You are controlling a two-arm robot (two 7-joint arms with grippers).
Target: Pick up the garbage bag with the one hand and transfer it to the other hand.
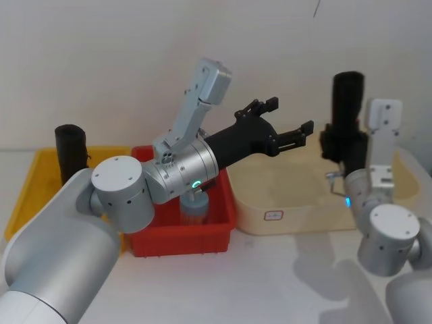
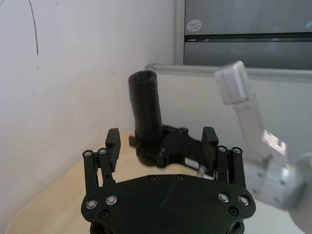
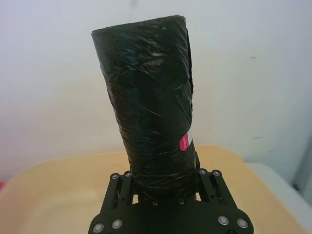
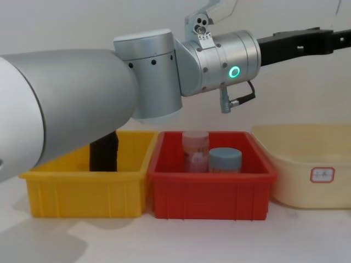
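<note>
Left gripper: the left gripper (image 1: 292,115), black and forked, sat on the silver arm with the green light (image 4: 235,72). It hung in the air over the near left part of the cream tub (image 1: 304,199) and pointed toward the right gripper.
Left gripper state: its two fingers were spread wide, with nothing between them.
Right gripper: the right gripper (image 1: 343,143) was on the arm with the blue light (image 1: 347,201), raised over the right part of the cream tub.
Right gripper state: its fingers were closed around the lower end of the garbage bag.
Garbage bag: the garbage bag (image 1: 347,94) was a black roll of plastic. It stood nearly upright in the right gripper, with most of its length free above the fingers. It was in the air, clear of the tub below, and near the left gripper's fingertips but not touching them.
Mark on the bag: a small pink sticker (image 3: 184,143) was on its side, low down.
Yellow bin: the yellow bin (image 4: 82,192) stood at the left and held a slim black roll (image 1: 69,152), which was upright.
Red bin: the red bin (image 4: 208,194) touched the yellow bin on one side and stood just beside the cream tub on the other. Inside it were a clear jar (image 4: 196,149) and a blue-lidded jar (image 4: 225,160), side by side.
</note>
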